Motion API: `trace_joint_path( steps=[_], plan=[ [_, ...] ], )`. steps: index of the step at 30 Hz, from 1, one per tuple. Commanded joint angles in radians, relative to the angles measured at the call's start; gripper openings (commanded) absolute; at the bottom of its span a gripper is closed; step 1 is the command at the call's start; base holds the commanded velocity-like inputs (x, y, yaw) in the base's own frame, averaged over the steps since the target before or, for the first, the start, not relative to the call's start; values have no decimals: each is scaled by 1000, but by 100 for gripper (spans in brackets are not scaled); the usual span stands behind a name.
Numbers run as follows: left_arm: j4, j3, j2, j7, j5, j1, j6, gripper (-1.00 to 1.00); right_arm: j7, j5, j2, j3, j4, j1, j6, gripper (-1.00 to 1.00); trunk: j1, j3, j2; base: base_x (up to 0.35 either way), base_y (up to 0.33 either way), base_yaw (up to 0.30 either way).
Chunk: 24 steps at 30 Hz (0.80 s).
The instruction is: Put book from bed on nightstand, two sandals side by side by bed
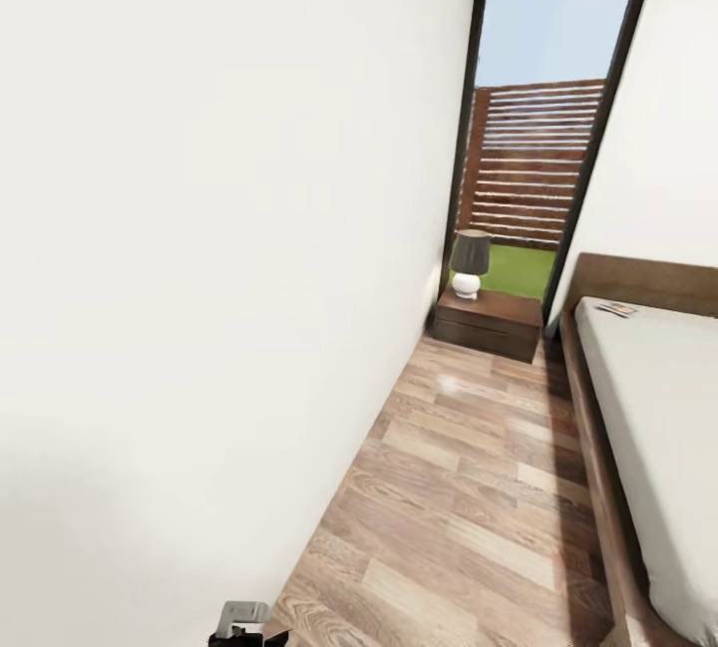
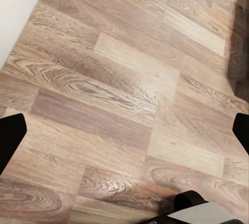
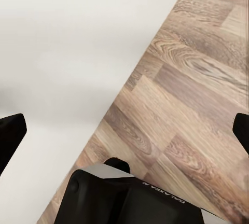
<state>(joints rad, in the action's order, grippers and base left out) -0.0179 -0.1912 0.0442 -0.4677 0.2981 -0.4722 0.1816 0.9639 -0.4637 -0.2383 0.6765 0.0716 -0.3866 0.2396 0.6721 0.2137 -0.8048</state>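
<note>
The book (image 1: 616, 308) lies flat on the pale-grey mattress near the headboard, a small thin paperback. The bed (image 1: 601, 448) runs along the right side of the head view, with its dark-brown frame and headboard. The nightstand (image 1: 491, 323) stands against the far wall under the window, left of the bed's head. The blue sandals are out of view. My left gripper (image 2: 124, 136) is open over bare plank floor, its black fingertips (image 2: 10, 136) spread wide. My right gripper (image 3: 124, 136) is open too, above the line where floor meets wall, and holds nothing.
A lamp (image 1: 470, 263) with a dark shade and white base stands on the nightstand. A white wall (image 1: 199, 278) runs close along the left. A strip of wood-plank floor (image 1: 469, 487) leads between wall and bed to the tall dark-framed window (image 1: 543, 109).
</note>
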Motion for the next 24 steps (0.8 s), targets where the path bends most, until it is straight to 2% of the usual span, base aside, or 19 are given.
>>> trace_joint_path(
  steps=[1,13,24],
  plan=[
    [1,-8,0,-3,9,-1,4,100,-1,-9,-1,8,4,-2,6,100,0,1,-1,0,0,-215],
    [1,-9,0,-3,9,-1,4,100,1,-9,-1,8,4,-2,6,100,0,1,-1,12,0,-215],
    [1,-9,0,-3,9,-1,4,100,-1,-9,-2,8,4,-2,6,100,0,1,-1,278,0,-133]
  ],
)
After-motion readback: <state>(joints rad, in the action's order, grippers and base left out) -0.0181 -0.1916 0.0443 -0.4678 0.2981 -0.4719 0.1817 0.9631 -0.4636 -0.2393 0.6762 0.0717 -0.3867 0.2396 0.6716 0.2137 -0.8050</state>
